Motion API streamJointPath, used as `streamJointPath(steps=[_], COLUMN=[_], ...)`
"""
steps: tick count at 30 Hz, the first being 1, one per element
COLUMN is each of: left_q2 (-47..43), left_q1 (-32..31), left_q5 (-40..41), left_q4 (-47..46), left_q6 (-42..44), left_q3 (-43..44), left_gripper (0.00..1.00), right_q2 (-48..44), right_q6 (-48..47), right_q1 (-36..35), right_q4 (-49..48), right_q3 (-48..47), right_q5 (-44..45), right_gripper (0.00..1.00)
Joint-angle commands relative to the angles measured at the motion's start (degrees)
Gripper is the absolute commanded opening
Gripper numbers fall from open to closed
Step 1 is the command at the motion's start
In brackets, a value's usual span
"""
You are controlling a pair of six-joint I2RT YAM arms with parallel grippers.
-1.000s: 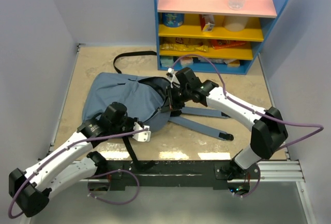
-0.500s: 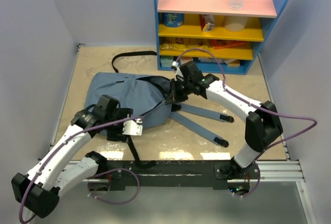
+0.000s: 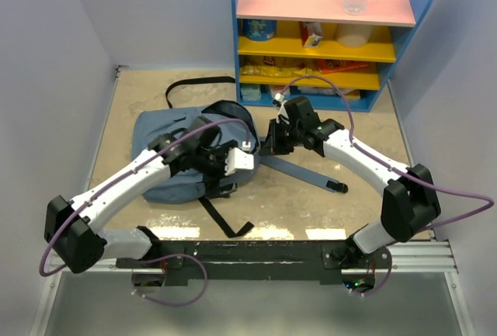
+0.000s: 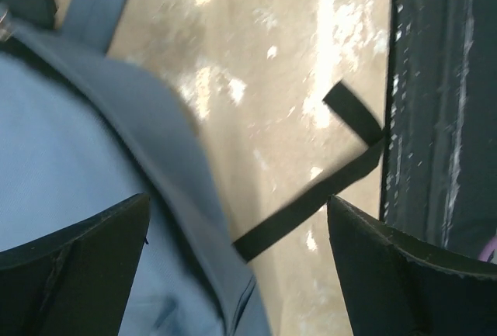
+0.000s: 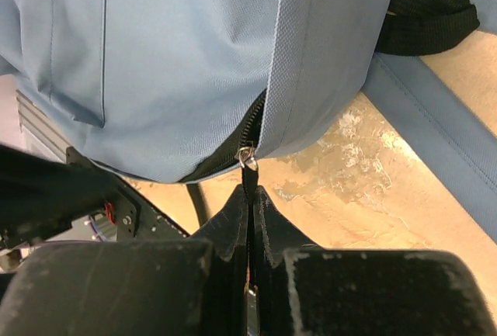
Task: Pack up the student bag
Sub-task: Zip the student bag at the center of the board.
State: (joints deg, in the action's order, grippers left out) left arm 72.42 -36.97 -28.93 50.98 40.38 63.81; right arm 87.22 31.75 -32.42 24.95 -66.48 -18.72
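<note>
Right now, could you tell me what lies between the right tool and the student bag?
Only a short black zip pull, pinched in the shut right tool and running up to the student bag's zip slider; the right wrist view shows it.

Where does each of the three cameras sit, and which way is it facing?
Top external: above and behind the bases, facing down over the student bag and shelf; both arms show.
Left wrist: looks down through the open left gripper at the bag's edge and a black strap.
Right wrist: looks along the right gripper, shut on the zipper pull.
Shared: all show the bag.
</note>
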Motion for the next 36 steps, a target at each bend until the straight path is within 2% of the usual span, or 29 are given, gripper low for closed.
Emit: streamJointPath(steps=[1, 10, 12, 13, 15, 16, 18, 19, 21, 22, 24, 30, 31, 34, 36], left_q2=[1.1, 2.6, 3.9, 4.3, 5.4, 5.7, 6.6, 6.9, 6.9, 6.9, 6.5, 4.0, 3.6, 1.7, 0.4], left_q1=[-5.1, -9.4, -10.9, -11.4, -12.4, -12.9, -13.0, -13.1, -13.1, -13.0, -13.0, -13.1, -13.0, -13.0, -13.0], left_q5=[5.3, 16.2, 16.0, 15.8, 15.3, 15.3, 15.3, 15.5, 16.0, 16.1, 16.8, 19.3, 19.4, 20.6, 21.8], left_q4=[-14.1, -28.9, -30.1, -30.0, -30.5, -30.5, -30.2, -30.2, -30.1, -30.3, -30.9, -32.0, -31.6, -29.9, -29.5], left_q6=[-13.4, -20.2, -20.6, -20.9, -21.0, -20.9, -20.1, -19.8, -19.6, -19.4, -19.2, -18.1, -18.3, -19.0, -19.1], left_q3=[-1.8, -6.1, -6.4, -6.3, -6.1, -6.1, -5.9, -6.0, -6.3, -7.3, -8.3, -11.3, -10.8, -9.2, -8.9], left_gripper=[1.00, 1.00, 0.94, 0.86, 0.76, 0.63, 0.51, 0.35, 0.20, 0.10, 0.00, 0.00, 0.03, 0.40, 0.46], right_q2=[-3.5, -5.5, -5.7, -5.7, -6.0, -6.2, -6.4, -6.8, -6.9, -6.8, -6.8, -6.6, -6.8, -7.0, -6.8], right_q6=[0.5, 1.9, 2.0, 1.9, 1.8, 1.8, 1.6, 1.6, 1.2, 1.1, 1.1, 0.7, 0.7, 0.8, 1.0], right_q1=[-1.1, -3.9, -4.0, -4.0, -4.0, -4.0, -4.0, -4.0, -4.0, -4.0, -4.0, -4.0, -4.0, -4.0, -4.0], right_q4=[-1.6, -1.7, -1.1, -0.7, -0.3, 0.2, 0.9, 1.0, 1.4, 1.6, 1.9, 3.2, 3.0, 2.7, 2.0], right_q3=[1.0, 3.5, 2.9, 2.8, 2.2, 2.1, 1.9, 2.0, 2.1, 2.1, 1.8, 0.5, 0.8, 1.9, 2.7], right_q5=[0.4, 0.1, 0.3, 0.3, 0.4, 0.4, 0.6, 0.8, 0.7, 0.5, 0.5, 0.8, 0.8, 0.7, 0.6], right_gripper=[0.00, 0.00, 0.00, 0.00, 0.00, 0.00, 0.00, 0.00, 0.00, 0.00, 0.00, 0.00, 0.00, 0.00, 0.00])
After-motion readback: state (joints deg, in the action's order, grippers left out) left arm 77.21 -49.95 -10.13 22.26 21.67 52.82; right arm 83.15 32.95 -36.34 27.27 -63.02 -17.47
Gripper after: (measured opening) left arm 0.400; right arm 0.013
